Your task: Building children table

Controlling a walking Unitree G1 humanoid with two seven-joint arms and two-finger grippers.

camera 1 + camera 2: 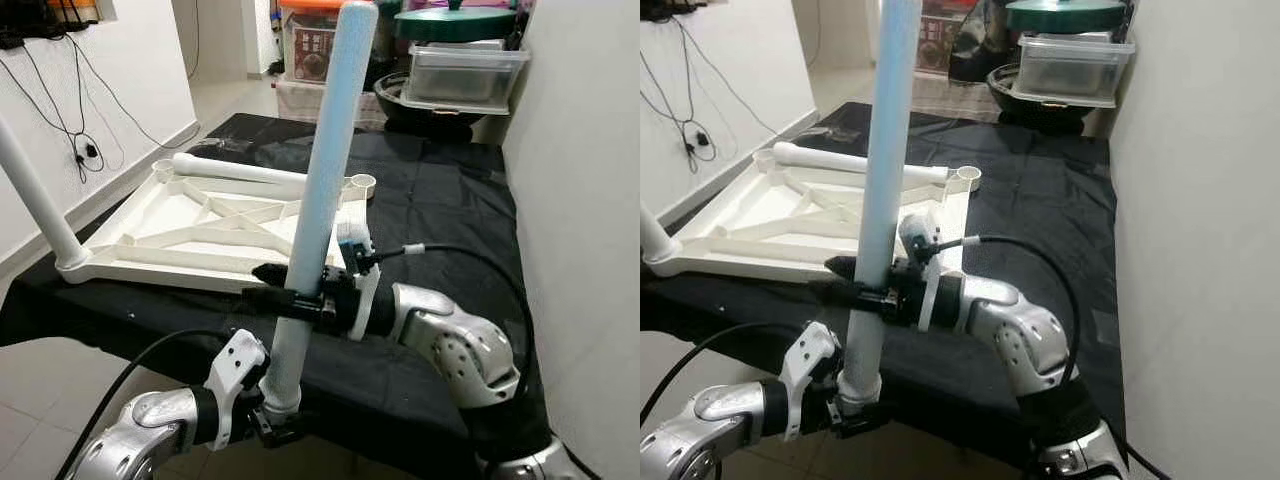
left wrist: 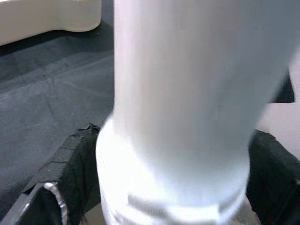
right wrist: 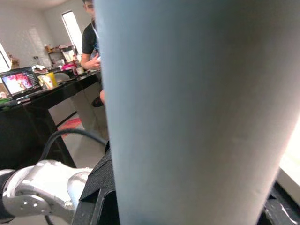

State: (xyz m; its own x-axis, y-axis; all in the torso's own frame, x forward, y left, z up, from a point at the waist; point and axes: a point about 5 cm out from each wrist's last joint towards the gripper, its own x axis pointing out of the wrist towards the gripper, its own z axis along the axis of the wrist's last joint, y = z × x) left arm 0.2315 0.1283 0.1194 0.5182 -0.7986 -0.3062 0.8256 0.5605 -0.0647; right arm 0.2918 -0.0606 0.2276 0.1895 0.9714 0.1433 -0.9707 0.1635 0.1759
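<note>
Gripping upright table leg (image 1: pixel 318 200), right pincer (image 1: pixel 290 298) mid-shaft, left pincer (image 1: pixel 272 412) below

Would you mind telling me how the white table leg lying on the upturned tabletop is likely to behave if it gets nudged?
The loose leg is a smooth round tube lying flat, so it would probably roll. Ribs of the tabletop might stop it. It looks like hollow plastic, likely light and stiff, much like the leg that the left hand and right hand hold upright.

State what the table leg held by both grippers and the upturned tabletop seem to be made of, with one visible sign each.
Table leg: probably plastic, matte white; smooth tube with a moulded collar at its end.
Tabletop: likely moulded plastic, off-white; ribbed underside with round corner sockets.
</note>
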